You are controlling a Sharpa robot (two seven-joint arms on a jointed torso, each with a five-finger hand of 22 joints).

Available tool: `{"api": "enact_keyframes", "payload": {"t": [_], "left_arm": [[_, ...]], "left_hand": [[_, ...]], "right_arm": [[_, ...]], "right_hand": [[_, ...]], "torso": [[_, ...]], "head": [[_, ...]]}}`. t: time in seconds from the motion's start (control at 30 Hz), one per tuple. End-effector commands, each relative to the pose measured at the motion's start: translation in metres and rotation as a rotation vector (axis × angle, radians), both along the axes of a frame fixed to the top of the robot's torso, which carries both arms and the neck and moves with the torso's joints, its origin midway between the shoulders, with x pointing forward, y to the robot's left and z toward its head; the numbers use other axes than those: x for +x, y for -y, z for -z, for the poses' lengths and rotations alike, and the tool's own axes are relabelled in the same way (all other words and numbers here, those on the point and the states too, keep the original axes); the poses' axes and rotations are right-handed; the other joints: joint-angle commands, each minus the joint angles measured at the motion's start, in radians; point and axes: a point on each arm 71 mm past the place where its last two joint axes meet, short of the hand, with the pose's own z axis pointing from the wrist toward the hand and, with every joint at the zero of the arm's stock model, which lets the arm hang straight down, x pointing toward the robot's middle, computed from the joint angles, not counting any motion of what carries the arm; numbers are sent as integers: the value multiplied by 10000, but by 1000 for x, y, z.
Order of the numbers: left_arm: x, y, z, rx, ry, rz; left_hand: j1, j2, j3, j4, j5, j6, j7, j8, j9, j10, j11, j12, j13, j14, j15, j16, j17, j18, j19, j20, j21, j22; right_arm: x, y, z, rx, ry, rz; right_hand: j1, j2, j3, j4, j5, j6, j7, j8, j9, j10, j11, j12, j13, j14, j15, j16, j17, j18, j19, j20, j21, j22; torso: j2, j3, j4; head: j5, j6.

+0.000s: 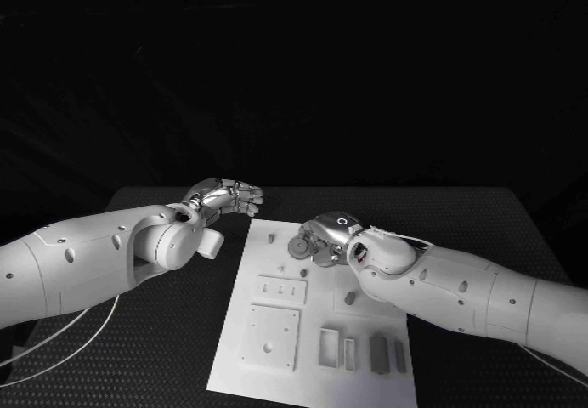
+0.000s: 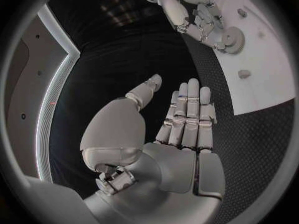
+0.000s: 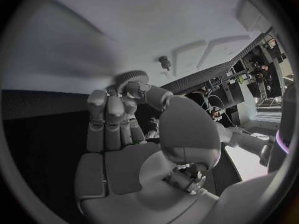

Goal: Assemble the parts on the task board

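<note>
Keep right hand (image 1: 329,242) fingers (image 3: 112,109) pinching the gear (image 3: 129,77), lower it straight onto the task board (image 1: 368,340); left hand (image 2: 181,129) spread, empty.

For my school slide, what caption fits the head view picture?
Right hand grips a round gear over the white task board; left hand waits open beside it.
</note>
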Motion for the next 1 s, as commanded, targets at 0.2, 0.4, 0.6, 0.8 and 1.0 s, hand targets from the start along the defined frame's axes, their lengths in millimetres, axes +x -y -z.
{"api": "enact_keyframes", "payload": {"t": [0.2,0.4,0.6,0.8,1.0], "left_arm": [[0,1,-1,0,73,55],[0,1,-1,3,81,42],[0,0,-1,2,87,39],[0,-1,-1,14,87,-4],[0,-1,-1,9,86,7]], "left_hand": [[31,51,49,-35,-3,-69,31,-60,19,-93,15,-49,6,-26,54,-55,15,104,-69,5,28,17],[33,51,50,-37,-4,-70,32,-61,21,-93,17,-52,6,-25,55,-56,17,102,-69,6,28,18],[25,49,46,-33,-5,-70,33,-63,23,-94,19,-54,7,-24,56,-57,18,100,-70,9,28,18],[17,47,42,-30,-7,-70,35,-64,25,-94,20,-56,7,-24,58,-58,20,98,-70,11,29,18],[12,46,40,-29,-7,-70,35,-65,27,-94,21,-57,8,-23,58,-59,21,98,-70,11,29,18]], "right_arm": [[-3,4,3,-128,-151,-21],[-5,6,3,-87,-153,-77],[-7,10,3,-56,-158,-49],[-8,18,3,-54,-244,58],[-9,25,2,94,-141,127]], "right_hand": [[-93,64,24,-108,119,192,106,34,-12,-38,55,66,-14,22,-22,-12,16,503,4,-27,-7,70],[-94,71,41,-144,166,231,120,59,-14,-28,67,77,-19,32,-12,-9,16,503,13,-29,-1,72],[-98,77,46,-155,181,248,126,70,-15,-22,73,82,-22,38,-7,-7,16,503,19,-29,2,72],[-103,73,52,-173,199,270,136,83,-17,-15,80,87,-26,45,-1,-6,16,503,27,-30,5,73],[-113,74,56,-180,219,292,151,95,-20,-8,93,92,-31,52,9,-5,16,503,36,-31,8,72]], "torso": [[0,-3,2],[8,12,-12],[4,5,-14],[-2,10,-8],[-2,9,-12]], "head": [[19,20],[16,15],[9,5],[-5,4],[-2,21]]}}
